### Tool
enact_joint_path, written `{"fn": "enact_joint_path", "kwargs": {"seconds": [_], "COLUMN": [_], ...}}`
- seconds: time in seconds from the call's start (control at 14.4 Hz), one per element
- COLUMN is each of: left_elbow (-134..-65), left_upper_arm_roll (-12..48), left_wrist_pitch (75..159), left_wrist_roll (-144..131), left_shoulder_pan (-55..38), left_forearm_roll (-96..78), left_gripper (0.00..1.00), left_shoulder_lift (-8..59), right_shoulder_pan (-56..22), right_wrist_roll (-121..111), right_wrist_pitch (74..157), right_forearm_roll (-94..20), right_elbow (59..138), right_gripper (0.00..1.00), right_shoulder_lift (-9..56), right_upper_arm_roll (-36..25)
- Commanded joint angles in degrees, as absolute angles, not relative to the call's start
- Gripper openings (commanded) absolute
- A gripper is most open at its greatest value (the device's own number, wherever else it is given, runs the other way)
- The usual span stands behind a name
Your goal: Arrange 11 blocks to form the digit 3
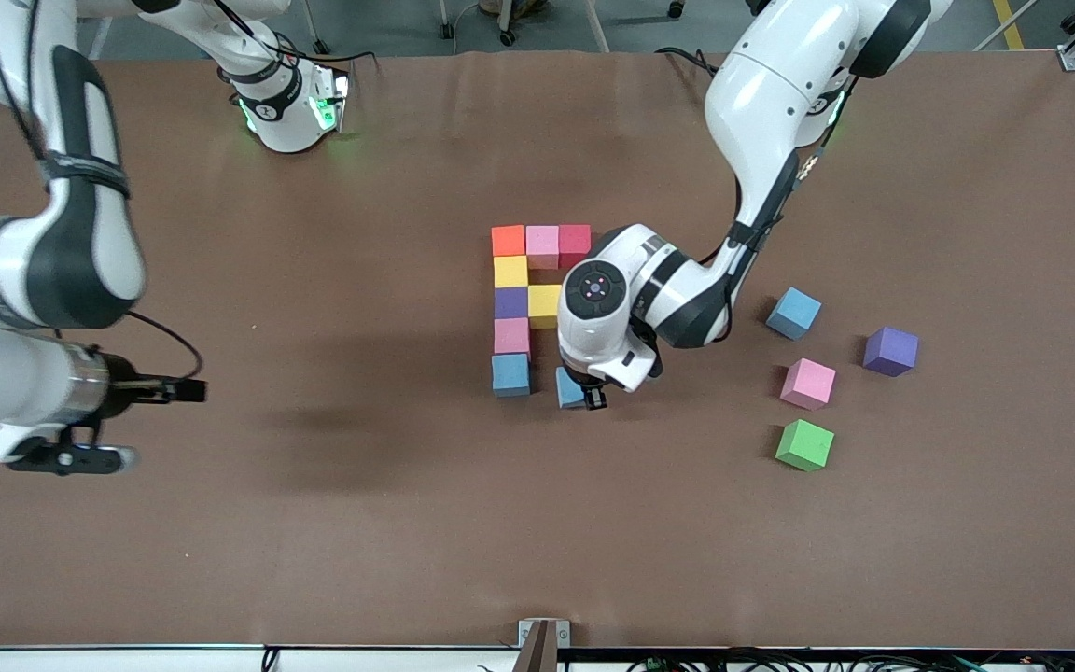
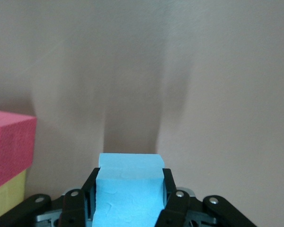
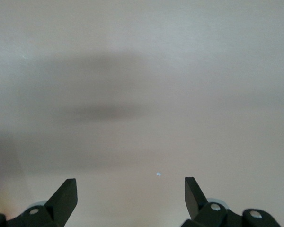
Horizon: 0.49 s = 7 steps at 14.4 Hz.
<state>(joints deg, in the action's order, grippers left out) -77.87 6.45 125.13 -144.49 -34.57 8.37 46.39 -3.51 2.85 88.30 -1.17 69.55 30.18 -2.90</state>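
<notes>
Blue cube [image 1: 569, 388] is sitting pinched in your left gripper [image 2: 130, 198] jaws, low beside the digit 3's [image 1: 528, 308] bottom blue block [image 1: 510, 374]; misaligning risks nudging that column. Right gripper [image 3: 130, 196] is moving over bare desk [image 1: 332, 523], jaws wide, empty.

A high front camera faces the robot bases and takes in the whole brown bench [image 1: 314, 523]. Each wrist camera looks close down past its own jaws onto that same bench surface; the left one shares with the front view the light blue matte cube [image 2: 128, 189] between its jaws.

Even light — soft shadows, wrist blur
</notes>
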Motion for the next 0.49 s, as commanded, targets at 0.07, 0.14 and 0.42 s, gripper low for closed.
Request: {"fn": "enact_joint_path", "kwargs": {"seconds": [0.07, 0.14, 0.42], "left_elbow": [-78.5, -78.5, -78.4], "left_upper_arm_roll": [5.7, 5.5, 5.5], "left_wrist_pitch": [125.1, 125.2, 126.5], "left_wrist_roll": [-146.8, -147.5, -148.9], "left_shoulder_pan": [-35.9, -36.7, -38.2], "left_forearm_roll": [9.8, 9.9, 12.8], "left_gripper": [0.27, 0.27, 0.27], "left_shoulder_lift": [46.5, 46.8, 48.1], "right_shoulder_pan": [-2.1, -1.5, -1.3], "right_wrist_roll": [2.0, 1.9, 1.8], "right_wrist_pitch": [87.9, 88.9, 94.7], "right_forearm_roll": [-0.2, -0.2, -0.1], "right_elbow": [79.9, 83.5, 96.0], "right_gripper": [1.0, 1.0, 1.0], "right_shoulder_lift": [20.2, 17.4, 6.5], "right_upper_arm_roll": [-1.7, -1.7, -1.8]}}
